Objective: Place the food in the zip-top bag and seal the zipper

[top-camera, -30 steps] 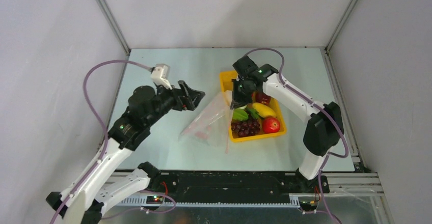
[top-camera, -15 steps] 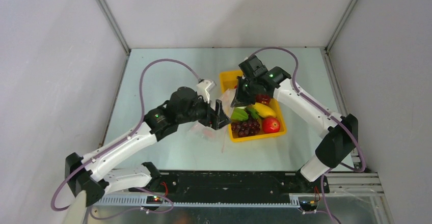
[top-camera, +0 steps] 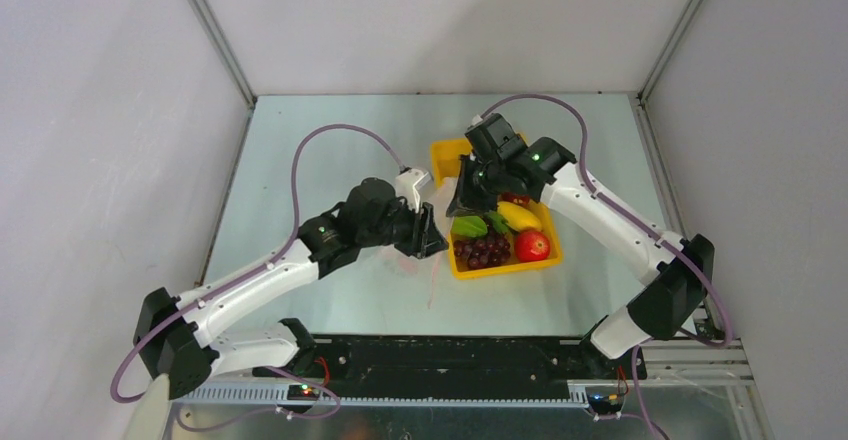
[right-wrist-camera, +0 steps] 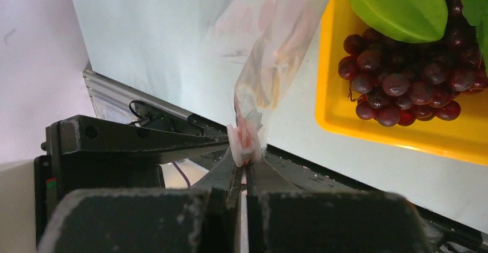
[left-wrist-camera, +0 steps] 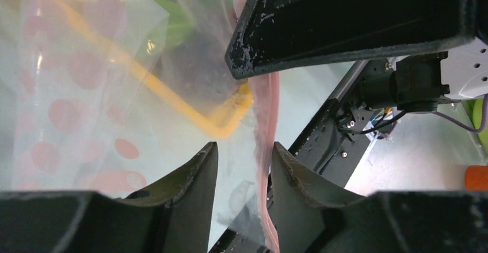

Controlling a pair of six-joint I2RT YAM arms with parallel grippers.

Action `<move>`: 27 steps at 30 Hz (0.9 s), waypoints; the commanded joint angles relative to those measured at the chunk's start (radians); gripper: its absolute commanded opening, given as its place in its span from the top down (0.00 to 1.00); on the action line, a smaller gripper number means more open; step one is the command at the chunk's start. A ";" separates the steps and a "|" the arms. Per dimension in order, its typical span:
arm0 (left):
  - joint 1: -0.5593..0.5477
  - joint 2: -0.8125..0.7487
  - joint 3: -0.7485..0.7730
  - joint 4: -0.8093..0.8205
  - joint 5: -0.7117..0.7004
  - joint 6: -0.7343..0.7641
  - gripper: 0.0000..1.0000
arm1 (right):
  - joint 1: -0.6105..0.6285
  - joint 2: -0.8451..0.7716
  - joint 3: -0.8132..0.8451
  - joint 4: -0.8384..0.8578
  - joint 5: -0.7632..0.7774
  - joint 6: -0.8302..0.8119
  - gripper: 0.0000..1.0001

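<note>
Right wrist view shows the right pincer (right-wrist-camera: 244,169) clenched on the zipper (right-wrist-camera: 246,138) at lower centre. The zip-top bag (right-wrist-camera: 276,52) stretches up-frame beside the yellow tray (right-wrist-camera: 329,75), and the food (right-wrist-camera: 397,80) is not yet bagged. The left pincer (left-wrist-camera: 244,149) straddles the zipper, jaws apart. They're opening the mouth, I'd say; next it needs a firm pinch, then a pull apart.

zip-top bag (right-wrist-camera: 276,52) left of tray (top-camera: 500,271); food (top-camera: 483,251) in tray.
</note>
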 commanded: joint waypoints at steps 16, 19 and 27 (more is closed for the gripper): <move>-0.004 -0.073 -0.093 0.177 0.070 -0.015 1.00 | 0.030 -0.149 -0.087 0.160 -0.041 -0.115 0.67; -0.005 -0.123 -0.117 0.184 0.034 -0.027 1.00 | 0.027 -0.253 -0.191 0.311 0.077 -0.113 0.36; -0.005 -0.195 -0.148 0.206 -0.046 -0.058 1.00 | 0.059 -0.487 -0.396 0.504 0.344 -0.113 0.20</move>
